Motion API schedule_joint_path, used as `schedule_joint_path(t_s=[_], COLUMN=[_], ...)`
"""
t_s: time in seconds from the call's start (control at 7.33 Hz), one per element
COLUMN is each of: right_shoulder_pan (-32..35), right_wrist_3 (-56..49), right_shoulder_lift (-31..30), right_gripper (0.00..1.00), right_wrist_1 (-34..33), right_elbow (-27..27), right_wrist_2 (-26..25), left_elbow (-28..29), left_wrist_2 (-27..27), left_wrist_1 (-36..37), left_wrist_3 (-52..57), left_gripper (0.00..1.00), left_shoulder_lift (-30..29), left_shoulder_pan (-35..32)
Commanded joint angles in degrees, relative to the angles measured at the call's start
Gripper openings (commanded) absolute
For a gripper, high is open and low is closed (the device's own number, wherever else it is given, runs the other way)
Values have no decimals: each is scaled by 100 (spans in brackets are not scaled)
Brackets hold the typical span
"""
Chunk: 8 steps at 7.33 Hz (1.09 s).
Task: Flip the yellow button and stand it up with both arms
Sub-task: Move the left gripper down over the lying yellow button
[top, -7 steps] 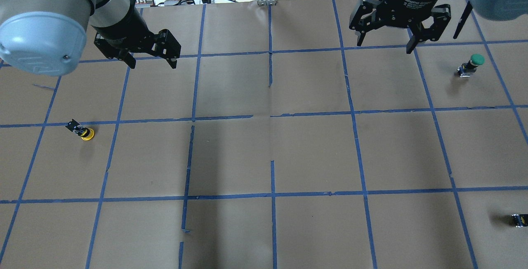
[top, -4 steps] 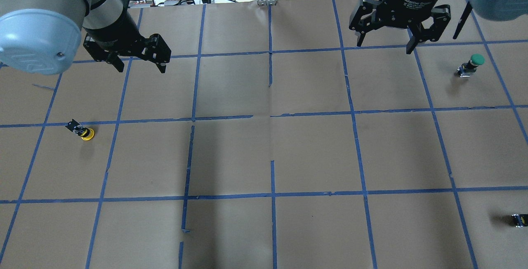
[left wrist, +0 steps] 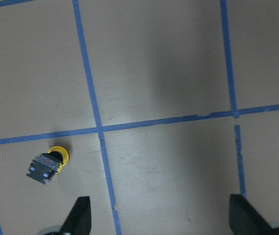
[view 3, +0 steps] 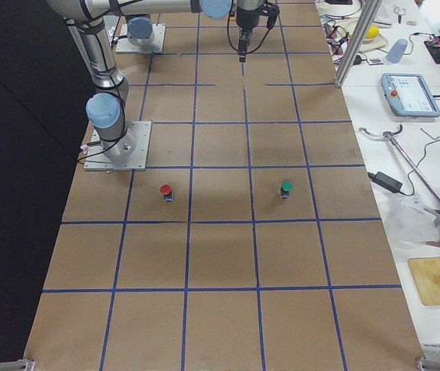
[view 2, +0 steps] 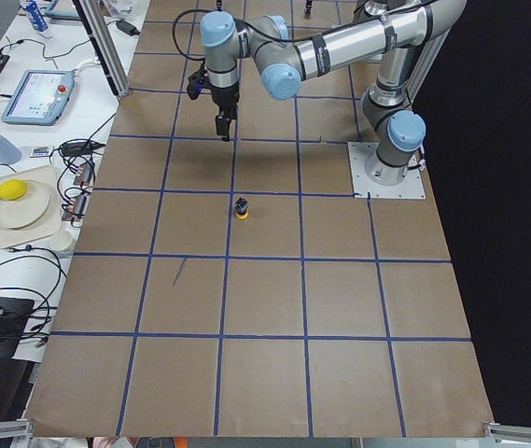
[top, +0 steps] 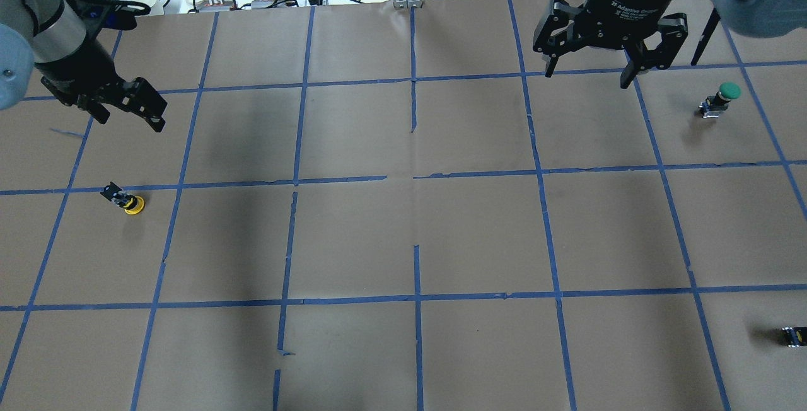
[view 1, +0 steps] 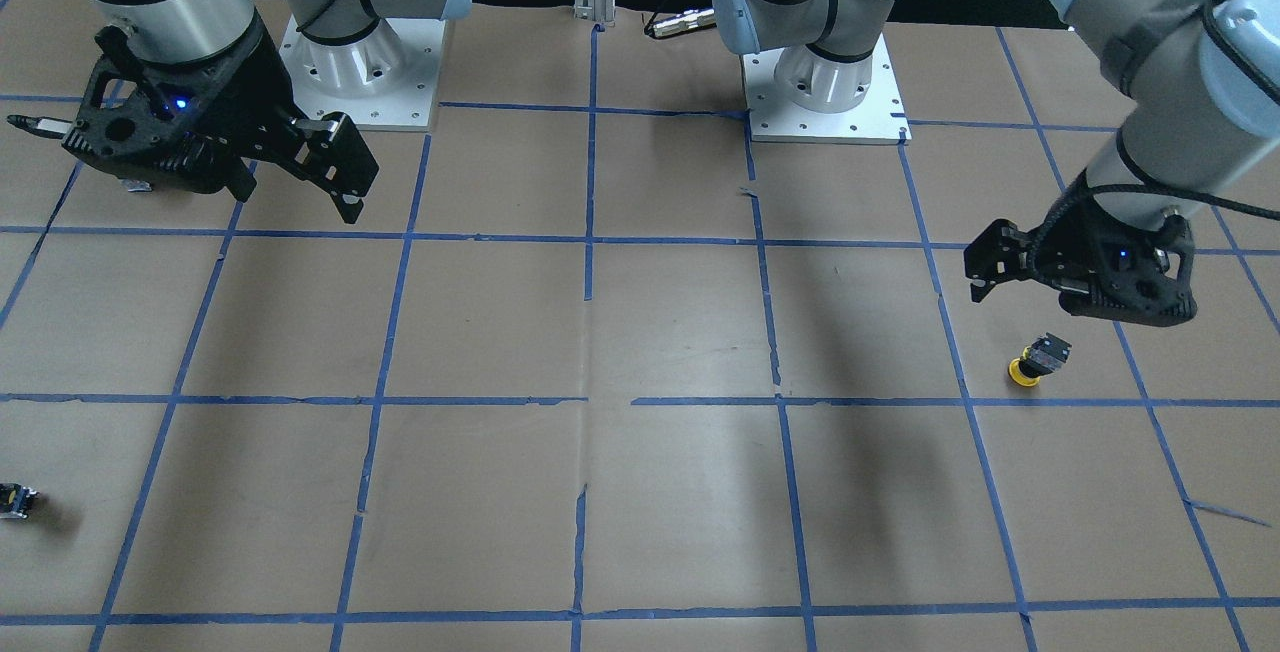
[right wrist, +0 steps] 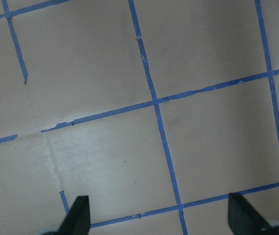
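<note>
Starting at the upper left of the overhead view, the left hand [top: 129, 120] hangs over the worktop [top: 403, 241] with its fingers spread wide and nothing in them. The wrist view backs that up: both tips far apart, bare paper between. Below it, mid-left of the frame, the yellow button [top: 124, 200] stands upside down just under a blue tape line [top: 252, 183], cap at the bottom and black body on top, well apart from the hand. Over at the upper right the right hand [top: 586, 74] is spread wide too, empty, and a long way from the button. Right of that stands a green-capped button [top: 722, 99], and a small black part [top: 793, 335] sits at the lower right edge. My worries from here: that button is tiny next to those fingers and rests on a round cap, so I'd guess a slightly off-centre close just rolls or flicks it away. A pinch on the cap rim could squirt it out. The pass between the hands looks like the easiest place to drop it, and on such a small base it could topple on release.
</note>
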Motion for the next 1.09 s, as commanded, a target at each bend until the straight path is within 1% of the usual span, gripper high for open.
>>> schedule_joint_path(t_s=[0.0, 0.14, 0.41, 0.55, 0.82, 0.95], right_shoulder_pan=[0, 0, 0, 9, -52, -53], right_wrist_3=[-24, -15, 3, 11, -6, -6], right_shoulder_lift=[-3, -3, -38, -47, -29, -38], right_gripper=[100, 100, 100, 100, 100, 100], right_wrist_1=[-33, -51, -51, -51, -86, -86], right_elbow=[21, 29, 82, 99, 108, 108], right_wrist_2=[1, 18, 18, 10, 27, 10], left_elbow=[-302, -451, -907, -1171, -1602, -1665], left_wrist_2=[5, -13, -39, -39, -389, -399], left_wrist_1=[1205, 1463, 1580, 1850, 2509, 2529], left_wrist_3=[1427, 2025, 2739, 3091, 3208, 3208], left_gripper=[100, 100, 100, 100, 100, 100], left_shoulder_lift=[-528, -687, -724, -733, -759, -785], left_shoulder_pan=[559, 779, 1027, 1193, 1396, 1397])
